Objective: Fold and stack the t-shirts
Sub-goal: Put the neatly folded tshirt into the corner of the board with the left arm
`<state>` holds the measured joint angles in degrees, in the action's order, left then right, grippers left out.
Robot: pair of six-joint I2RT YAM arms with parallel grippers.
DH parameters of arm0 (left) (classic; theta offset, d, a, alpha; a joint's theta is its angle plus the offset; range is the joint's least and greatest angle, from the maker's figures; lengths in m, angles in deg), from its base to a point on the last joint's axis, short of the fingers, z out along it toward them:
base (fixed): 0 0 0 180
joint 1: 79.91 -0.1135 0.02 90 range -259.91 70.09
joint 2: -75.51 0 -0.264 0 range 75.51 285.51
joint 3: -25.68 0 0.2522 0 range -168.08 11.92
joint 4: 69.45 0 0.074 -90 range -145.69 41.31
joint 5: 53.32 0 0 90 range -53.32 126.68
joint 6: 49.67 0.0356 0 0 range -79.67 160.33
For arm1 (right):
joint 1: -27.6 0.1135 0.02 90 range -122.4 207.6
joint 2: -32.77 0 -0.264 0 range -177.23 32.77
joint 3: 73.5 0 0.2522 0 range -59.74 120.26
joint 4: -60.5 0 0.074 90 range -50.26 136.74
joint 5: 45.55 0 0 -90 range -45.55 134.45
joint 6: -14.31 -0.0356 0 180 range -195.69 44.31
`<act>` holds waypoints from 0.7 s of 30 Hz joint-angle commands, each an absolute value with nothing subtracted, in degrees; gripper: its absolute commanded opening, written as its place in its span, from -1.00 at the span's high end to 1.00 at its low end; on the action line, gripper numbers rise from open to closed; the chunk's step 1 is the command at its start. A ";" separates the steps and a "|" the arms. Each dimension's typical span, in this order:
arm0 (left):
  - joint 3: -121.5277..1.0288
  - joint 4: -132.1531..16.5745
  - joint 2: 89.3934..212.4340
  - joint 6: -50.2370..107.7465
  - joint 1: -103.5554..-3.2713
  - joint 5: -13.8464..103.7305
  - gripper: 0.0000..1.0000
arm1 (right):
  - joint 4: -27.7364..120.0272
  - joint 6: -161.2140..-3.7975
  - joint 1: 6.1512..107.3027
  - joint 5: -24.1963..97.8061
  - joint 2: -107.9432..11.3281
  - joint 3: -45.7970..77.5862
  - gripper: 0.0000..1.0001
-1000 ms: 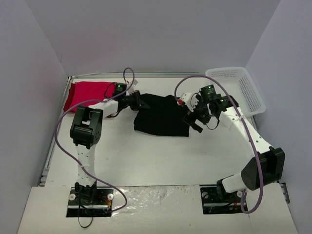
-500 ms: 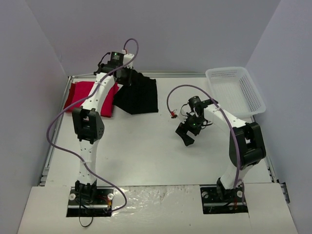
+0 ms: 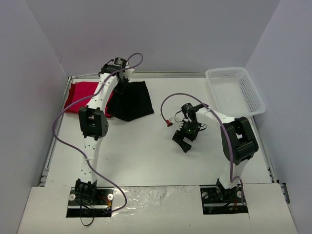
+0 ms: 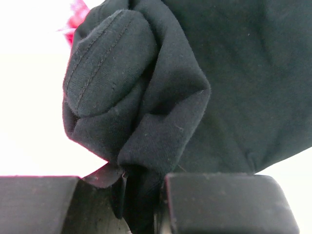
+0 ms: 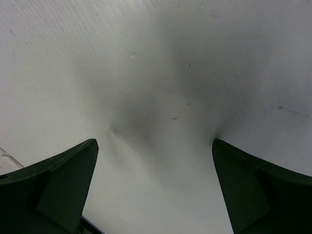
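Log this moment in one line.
left end effector: shut on black t-shirt, bunched edge pinched | right end effector: open, empty, above table | red t-shirt: far-left on table

I count two shirts: one black shirt [image 3: 132, 101] and one red shirt [image 3: 79, 92]. There is one white basket [image 3: 253, 95]. I have two claws, the left claw [image 4: 146, 195] and the right claw [image 3: 183, 142].

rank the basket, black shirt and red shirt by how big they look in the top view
1. white basket
2. black t-shirt, bunched up
3. red t-shirt, partly hidden, so it may really be bigger than it looks
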<state>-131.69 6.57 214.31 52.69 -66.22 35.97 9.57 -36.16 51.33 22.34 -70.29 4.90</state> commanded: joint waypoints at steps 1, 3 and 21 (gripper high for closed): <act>-137.22 9.70 209.19 56.06 -66.82 31.50 0.95 | 8.16 -36.93 52.30 24.49 -71.90 4.24 -1.00; -139.86 11.19 209.10 56.33 -66.91 30.79 0.95 | 8.16 -37.02 52.65 24.93 -72.34 4.07 -1.00; -140.22 12.61 202.34 59.93 -70.33 27.01 0.95 | 8.51 -37.37 53.79 27.74 -76.21 3.37 -1.00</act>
